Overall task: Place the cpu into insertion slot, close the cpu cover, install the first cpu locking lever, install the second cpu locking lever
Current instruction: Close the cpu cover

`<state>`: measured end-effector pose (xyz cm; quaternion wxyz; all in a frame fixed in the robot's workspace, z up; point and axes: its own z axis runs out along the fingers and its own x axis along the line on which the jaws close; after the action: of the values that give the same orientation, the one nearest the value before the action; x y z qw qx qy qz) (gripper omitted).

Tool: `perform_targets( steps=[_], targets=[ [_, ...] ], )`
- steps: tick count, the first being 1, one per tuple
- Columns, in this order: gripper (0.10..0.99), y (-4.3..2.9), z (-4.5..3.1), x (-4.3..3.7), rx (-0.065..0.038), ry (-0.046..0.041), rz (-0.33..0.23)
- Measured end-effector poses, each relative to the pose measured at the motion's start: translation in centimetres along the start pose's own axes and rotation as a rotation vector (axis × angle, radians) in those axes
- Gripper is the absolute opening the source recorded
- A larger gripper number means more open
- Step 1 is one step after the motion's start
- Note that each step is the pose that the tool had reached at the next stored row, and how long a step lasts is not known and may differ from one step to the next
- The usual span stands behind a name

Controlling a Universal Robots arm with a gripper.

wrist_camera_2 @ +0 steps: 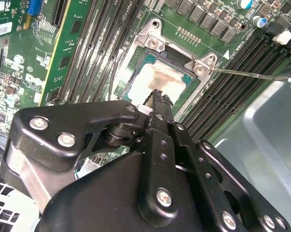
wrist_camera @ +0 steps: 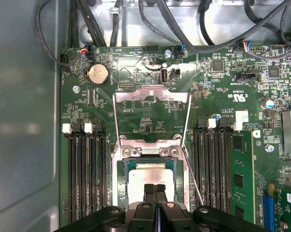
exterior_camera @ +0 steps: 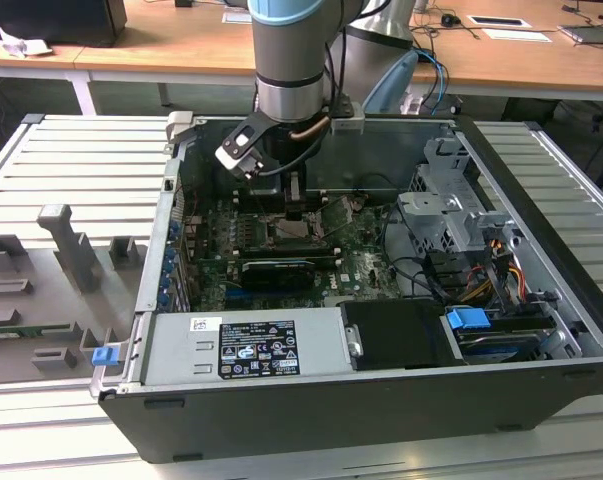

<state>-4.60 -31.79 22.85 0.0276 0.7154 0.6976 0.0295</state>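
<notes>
Pincer: the black two-finger pincer [wrist_camera: 155, 186] has its fingers pressed together with nothing between them. The tips sit right over the chip; I cannot tell if they touch it.
Cpu: the small flat square chip with a dull silvery-beige metal top [wrist_camera: 140, 174] lies flat in its socket, near the centre of the exterior view, inside the open black computer case [exterior_camera: 381, 410].
Cover: the thin square silvery metal frame plate [wrist_camera: 152, 95] is swung back on its hinge, not yet closed.
Lever: the thin steel wire lever [wrist_camera_2: 251, 75] stands free beside the socket.
Handling: the chip is probably light, stiff and fragile underneath, best held by its edges. The cover looks thin and springy, best pushed at its free edge.
</notes>
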Motion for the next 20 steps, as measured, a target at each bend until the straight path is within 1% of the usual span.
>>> perform_targets(
  steps=[6, 11, 16, 20],
  targets=[
    [0.106, 0.02, -0.12, 0.0, 0.0, -0.0001, 0.002],
    [0.106, 0.77, -0.08, 0.01, 0.006, -0.0005, 0.002],
    [0.106, 0.82, -0.27, 0.02, 0.007, -0.0004, 0.002],
    [0.106, 0.85, -0.58, 0.02, 0.007, -0.0004, 0.002]
  ],
)
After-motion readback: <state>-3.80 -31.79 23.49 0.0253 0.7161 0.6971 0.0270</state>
